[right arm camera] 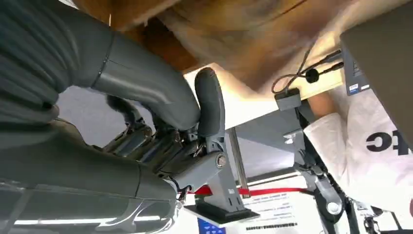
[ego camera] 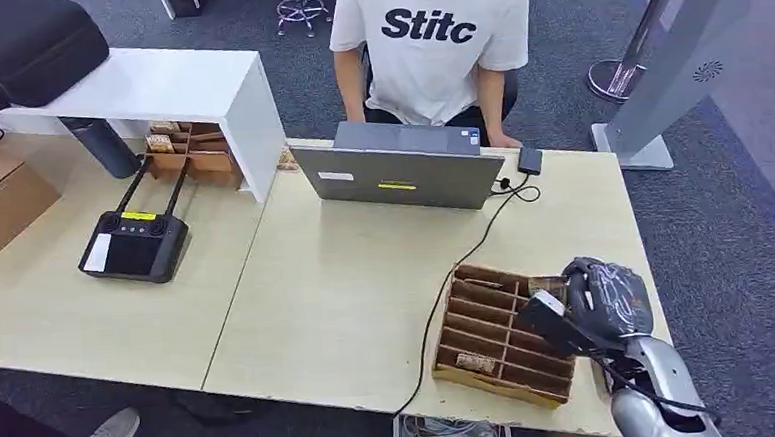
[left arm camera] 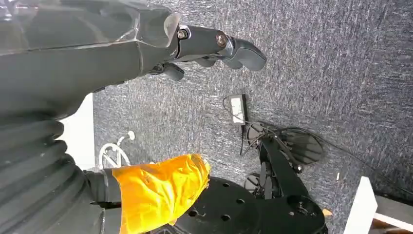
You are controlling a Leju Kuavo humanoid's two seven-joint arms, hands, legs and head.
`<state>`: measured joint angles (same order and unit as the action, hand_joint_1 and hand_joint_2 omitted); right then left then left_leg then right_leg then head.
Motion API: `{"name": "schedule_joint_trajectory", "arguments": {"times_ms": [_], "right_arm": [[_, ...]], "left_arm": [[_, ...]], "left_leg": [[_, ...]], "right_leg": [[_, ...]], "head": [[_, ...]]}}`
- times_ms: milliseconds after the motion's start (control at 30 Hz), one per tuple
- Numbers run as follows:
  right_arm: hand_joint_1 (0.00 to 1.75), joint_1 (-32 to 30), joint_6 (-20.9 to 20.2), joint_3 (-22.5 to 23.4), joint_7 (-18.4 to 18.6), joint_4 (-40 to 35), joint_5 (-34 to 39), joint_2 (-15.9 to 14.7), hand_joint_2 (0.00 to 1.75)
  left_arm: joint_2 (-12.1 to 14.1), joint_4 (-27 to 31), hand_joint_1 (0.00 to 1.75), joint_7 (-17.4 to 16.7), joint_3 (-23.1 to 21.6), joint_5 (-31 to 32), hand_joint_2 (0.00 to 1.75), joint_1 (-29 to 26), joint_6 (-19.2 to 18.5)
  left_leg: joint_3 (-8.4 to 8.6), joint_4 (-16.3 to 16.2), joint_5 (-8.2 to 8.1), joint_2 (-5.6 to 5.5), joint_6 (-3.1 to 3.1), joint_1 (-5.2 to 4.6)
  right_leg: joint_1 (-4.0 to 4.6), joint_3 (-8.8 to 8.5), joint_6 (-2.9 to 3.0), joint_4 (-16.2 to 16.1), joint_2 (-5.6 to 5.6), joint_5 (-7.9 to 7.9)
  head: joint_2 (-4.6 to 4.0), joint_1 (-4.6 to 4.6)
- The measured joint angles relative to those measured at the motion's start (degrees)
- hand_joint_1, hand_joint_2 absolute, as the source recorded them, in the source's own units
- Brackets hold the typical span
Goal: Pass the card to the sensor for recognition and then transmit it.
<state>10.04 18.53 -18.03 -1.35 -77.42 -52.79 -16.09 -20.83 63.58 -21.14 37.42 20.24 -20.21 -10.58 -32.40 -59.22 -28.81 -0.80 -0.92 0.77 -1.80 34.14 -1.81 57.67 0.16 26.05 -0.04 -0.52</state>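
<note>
One robot hand, the right (ego camera: 608, 297), hovers at the lower right of the frame over the wooden card rack (ego camera: 500, 338) on the desk (ego camera: 347, 281), fingers curled; whether it holds a card I cannot tell.

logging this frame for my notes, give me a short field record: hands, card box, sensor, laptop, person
right hand: over the right end of the wooden divider box; whether it holds a card cannot be told
left hand: hangs above grey carpet, holds nothing
sensor: small black box on a cable, by the laptop's right side
laptop: open, screen facing the person
person: seated across the table, white shirt
</note>
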Motion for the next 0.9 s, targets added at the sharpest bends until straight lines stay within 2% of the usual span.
{"name": "schedule_joint_trajectory", "arguments": {"times_ms": [900], "right_arm": [[1.75,-0.01,0.7,0.02,-0.72,0.0,0.5,0.0,1.75]], "left_arm": [[0.0,0.0,0.0,0.37,0.0,0.98,1.75,0.03,-0.46]], "left_leg": [[0.01,0.0,0.0,0.0,0.0,0.0]], "right_leg": [[0.0,-0.01,0.0,0.0,0.0,0.0]], "head": [[0.0,0.02]]}}
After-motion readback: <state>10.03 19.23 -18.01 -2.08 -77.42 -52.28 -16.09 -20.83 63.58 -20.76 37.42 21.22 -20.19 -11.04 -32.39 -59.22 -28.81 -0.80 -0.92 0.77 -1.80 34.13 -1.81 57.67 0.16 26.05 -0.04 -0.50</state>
